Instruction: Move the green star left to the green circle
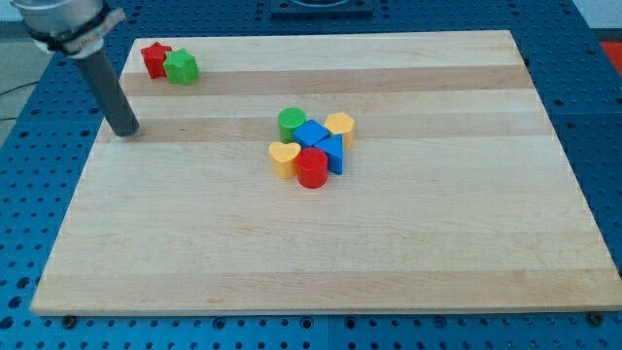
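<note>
The green star lies near the board's top left corner, touching a red star on its left. The green circle sits in a cluster near the board's middle, at the cluster's upper left. My tip rests on the board at the view's left, below and left of the green star and well left of the cluster, touching no block.
The cluster also holds a blue cube, a yellow hexagon, a blue triangle, a yellow heart and a red cylinder. The wooden board lies on a blue perforated table.
</note>
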Motion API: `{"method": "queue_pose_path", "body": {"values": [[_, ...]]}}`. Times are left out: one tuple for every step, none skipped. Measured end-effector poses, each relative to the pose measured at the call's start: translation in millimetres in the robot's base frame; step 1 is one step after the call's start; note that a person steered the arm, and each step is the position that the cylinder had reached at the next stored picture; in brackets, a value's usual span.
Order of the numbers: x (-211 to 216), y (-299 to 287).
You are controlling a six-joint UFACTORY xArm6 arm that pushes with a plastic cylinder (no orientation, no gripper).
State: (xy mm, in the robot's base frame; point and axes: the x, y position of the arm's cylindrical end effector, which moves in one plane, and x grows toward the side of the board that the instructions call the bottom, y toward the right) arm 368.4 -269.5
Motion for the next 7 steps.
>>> {"method": "queue_pose_path", "body": {"values": [[-44.6, -12.4], [-83.6, -13.8], [-118.1, -34.9], [-148.2, -31.2], [-177.2, 9.7], [-161.8, 40.6], [-129.1, 38.9]]}}
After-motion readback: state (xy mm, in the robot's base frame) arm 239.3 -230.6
